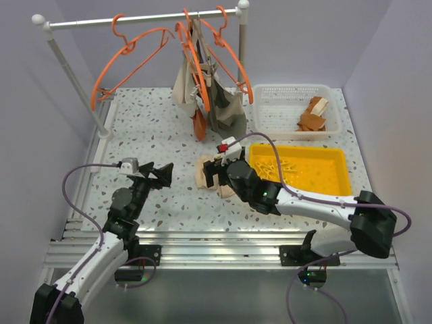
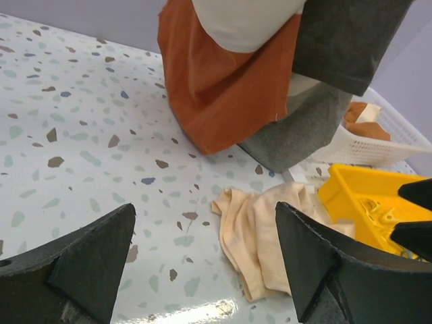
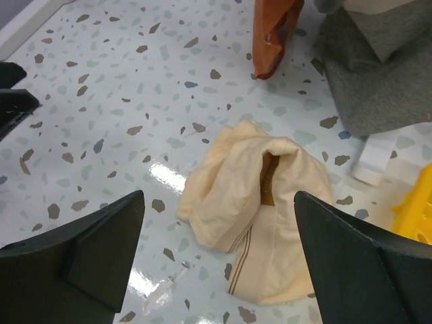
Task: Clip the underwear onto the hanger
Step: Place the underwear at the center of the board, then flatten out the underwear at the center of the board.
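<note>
Crumpled pale cream-beige cloth underwear [image 3: 250, 202] lies on the glossy speckled terrazzo-style surface [image 1: 148, 128], directly under the right claw [image 3: 217, 196], whose black fingers stand spread wide on either side of it, clear of the fabric. From above, that claw covers most of the heap; only its soft folded edges show. A brown-striped hem and a dark inner fold are visible from the wrist. The left claw [image 2: 202, 209], likewise spread and empty, has the underwear ahead of it and to its right. Beyond the right claw hang a limp rust-orange cloth [image 3: 273, 34] and a dark grey felt-like garment [image 3: 378, 74], both cut off at the top. To its right, a bright yellow plastic tray [image 1: 337, 177] holds small yellow pieces too fine to identify. A thin bright orange wire hanger [image 1: 128, 47] hangs bare on the white rail [image 1: 142, 19], far beyond the left claw.
</note>
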